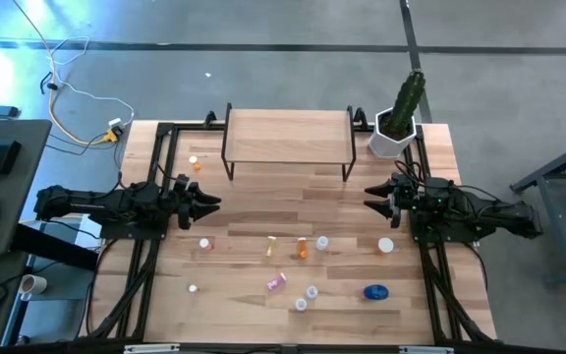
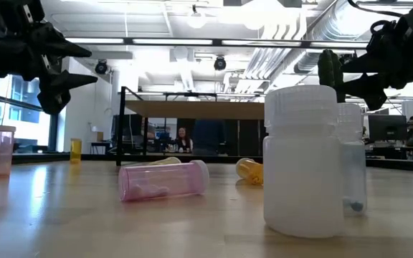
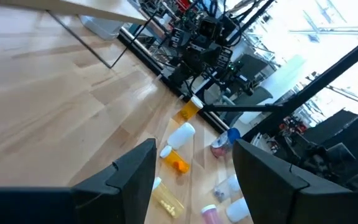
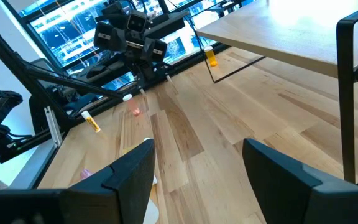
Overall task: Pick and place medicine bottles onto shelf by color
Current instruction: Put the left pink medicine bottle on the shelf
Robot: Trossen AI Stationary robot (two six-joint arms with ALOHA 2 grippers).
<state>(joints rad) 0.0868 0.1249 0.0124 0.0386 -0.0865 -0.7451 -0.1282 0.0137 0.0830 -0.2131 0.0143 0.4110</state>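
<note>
Small pill bottles lie scattered on the near half of the table: a yellowish one (image 1: pixel 272 248), an orange one (image 1: pixel 302 248), a pink one (image 1: pixel 277 282), several white ones (image 1: pixel 321 242) and a squat blue jar (image 1: pixel 375 292). Another orange bottle (image 1: pixel 197 163) stands left of the shelf (image 1: pixel 288 133), a light-wood board on black legs at the far middle. My left gripper (image 1: pixel 212 204) is open and empty at the table's left, above the tabletop. My right gripper (image 1: pixel 369 197) is open and empty at the right, facing it.
A white pot with a green cactus (image 1: pixel 397 123) stands at the far right, beside the shelf. In the low view a pink bottle (image 2: pixel 163 179) lies on its side and a white bottle (image 2: pixel 303 172) stands close to the camera. Bare wood lies between the two grippers.
</note>
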